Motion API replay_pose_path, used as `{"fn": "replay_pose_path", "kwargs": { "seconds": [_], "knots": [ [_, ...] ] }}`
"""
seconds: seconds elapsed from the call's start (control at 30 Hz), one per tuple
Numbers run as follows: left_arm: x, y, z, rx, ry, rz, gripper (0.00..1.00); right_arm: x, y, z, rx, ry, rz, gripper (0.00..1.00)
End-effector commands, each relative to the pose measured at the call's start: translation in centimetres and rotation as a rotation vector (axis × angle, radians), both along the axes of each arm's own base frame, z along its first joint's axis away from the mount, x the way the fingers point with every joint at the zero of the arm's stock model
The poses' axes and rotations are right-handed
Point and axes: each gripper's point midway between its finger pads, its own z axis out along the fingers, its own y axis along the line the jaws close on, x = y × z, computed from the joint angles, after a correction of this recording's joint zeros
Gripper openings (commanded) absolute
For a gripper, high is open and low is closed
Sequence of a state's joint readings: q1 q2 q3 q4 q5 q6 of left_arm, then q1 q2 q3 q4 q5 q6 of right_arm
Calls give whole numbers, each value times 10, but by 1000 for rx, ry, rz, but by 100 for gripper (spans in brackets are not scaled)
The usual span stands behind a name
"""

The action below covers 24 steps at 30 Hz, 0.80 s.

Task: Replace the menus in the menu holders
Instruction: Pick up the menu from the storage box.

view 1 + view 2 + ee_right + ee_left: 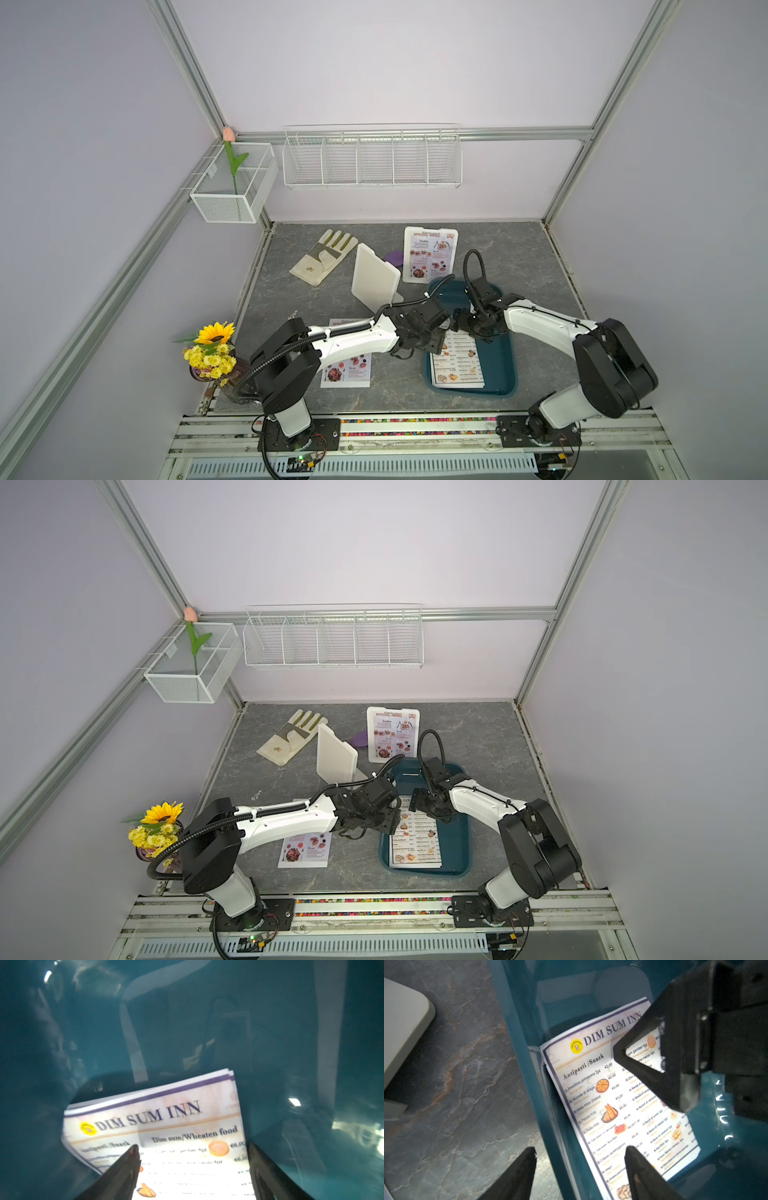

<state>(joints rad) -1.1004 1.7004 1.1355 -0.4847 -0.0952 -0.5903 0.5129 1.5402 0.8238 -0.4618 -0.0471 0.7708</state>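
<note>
Left jaws gape astride the tray (500, 368) wall; right jaws gape over the menus (457, 365) (neither holds anything).

A pale work glove (322, 257) is laid flat on the grey marbled tabletop (519, 257) toward its back left, with a small purple object (395, 258) partly hidden to its right, and a dark teal tray (500, 361) is set right of centre. A long, divided white wire basket (372, 160) is hung on the back wall, and a white mesh basket (232, 183) holding an artificial tulip (228, 134) is mounted in the left corner. A sunflower bouquet (214, 349) is stood in a dark glass vase (239, 380) at the front left edge.
</note>
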Motion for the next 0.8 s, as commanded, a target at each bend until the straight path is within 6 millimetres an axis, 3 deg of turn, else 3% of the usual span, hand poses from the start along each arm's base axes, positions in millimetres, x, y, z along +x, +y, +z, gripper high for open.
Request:
{"fn": "replay_pose_path", "kwargs": {
  "seconds": [0.0,0.13,0.37,0.6,0.77],
  "knots": [
    [7,-10,8,-32,-7,14,70,-38,2,-29,-19,175,11,81],
    [15,-7,15,-26,-33,42,71,-40,3,-25,-32,177,23,80],
    [32,16,38,-3,-108,133,74,-38,0,-16,-53,159,43,74],
    [15,20,0,16,-3,122,73,-49,-1,-19,-36,179,61,73],
    [13,10,-7,5,23,102,75,-48,3,-17,-10,170,66,71]
  ]
}}
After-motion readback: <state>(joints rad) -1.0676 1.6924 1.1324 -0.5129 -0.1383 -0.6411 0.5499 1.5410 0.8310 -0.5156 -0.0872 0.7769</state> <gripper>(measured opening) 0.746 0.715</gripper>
